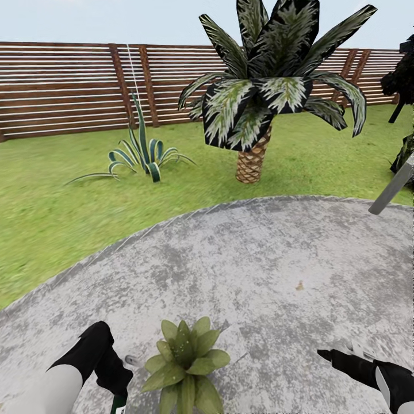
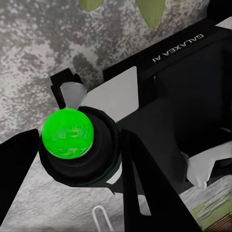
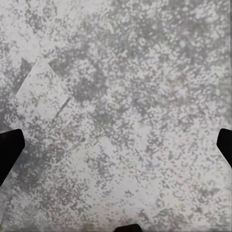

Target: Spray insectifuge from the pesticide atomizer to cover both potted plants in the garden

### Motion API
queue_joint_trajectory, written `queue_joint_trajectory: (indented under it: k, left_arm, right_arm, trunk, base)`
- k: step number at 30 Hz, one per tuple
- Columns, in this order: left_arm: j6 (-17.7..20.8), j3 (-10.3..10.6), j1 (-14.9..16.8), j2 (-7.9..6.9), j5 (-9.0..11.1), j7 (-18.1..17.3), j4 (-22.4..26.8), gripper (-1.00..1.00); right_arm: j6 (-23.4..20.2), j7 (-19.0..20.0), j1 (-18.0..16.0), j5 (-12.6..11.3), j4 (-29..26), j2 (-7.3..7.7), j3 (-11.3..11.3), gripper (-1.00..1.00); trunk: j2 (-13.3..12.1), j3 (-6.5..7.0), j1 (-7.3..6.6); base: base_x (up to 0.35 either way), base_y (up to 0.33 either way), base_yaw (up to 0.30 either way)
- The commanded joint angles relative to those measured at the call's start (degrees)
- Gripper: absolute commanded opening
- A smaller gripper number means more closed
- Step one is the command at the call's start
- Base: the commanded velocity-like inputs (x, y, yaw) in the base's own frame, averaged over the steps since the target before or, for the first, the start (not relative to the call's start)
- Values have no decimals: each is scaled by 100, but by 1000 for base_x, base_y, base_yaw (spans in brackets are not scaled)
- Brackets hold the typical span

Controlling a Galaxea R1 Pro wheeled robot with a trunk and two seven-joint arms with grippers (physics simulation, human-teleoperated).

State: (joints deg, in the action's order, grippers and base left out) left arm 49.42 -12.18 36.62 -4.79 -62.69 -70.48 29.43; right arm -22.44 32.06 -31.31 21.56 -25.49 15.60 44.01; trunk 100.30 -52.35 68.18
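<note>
Patio (image 1: 259, 270): mottled grey stone, rough, matt. Fence (image 1: 69, 86): brown wooden slats, matt. Lawn (image 1: 57, 201): coarse grass texture. Palm trunk (image 1: 252, 161): woven brown scale pattern. Potted plant (image 1: 184, 359): smooth green leaves, slight sheen. Pesticide atomizer (image 2: 72, 140): glossy bright-green dome in matt black collar, plastic look. Left gripper (image 1: 112, 374): matt black casing; arm shell smooth white. Right gripper (image 1: 345, 359): same matt black.

White forearms end in black wrists and black pincers (image 1: 112, 374); one black housing reads "GALAXEA AI" in white.
</note>
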Motion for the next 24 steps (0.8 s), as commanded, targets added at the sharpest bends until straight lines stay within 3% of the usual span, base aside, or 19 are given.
queue_joint_trajectory:
  k: [1, 10, 24]
  left_arm:
    - [41, -35, 3, 5, -56, -53, 6, -100]
    - [41, -39, 3, 5, -57, -53, 10, -100]
    - [41, -47, 3, 5, -51, -53, 34, -100]
  right_arm:
    - [-25, 46, -7, 51, -8, -5, 49, 100]
    - [-24, 58, -7, 47, -4, -5, 55, 100]
    - [-26, 76, -7, 49, -8, -3, 52, 100]
  trunk:
    - [2, -14, -1]
    - [2, -81, -1]
    - [2, -85, -1]
  base:
    - [0, 0, -84]
    - [0, 7, -77]
    - [0, 123, -41]
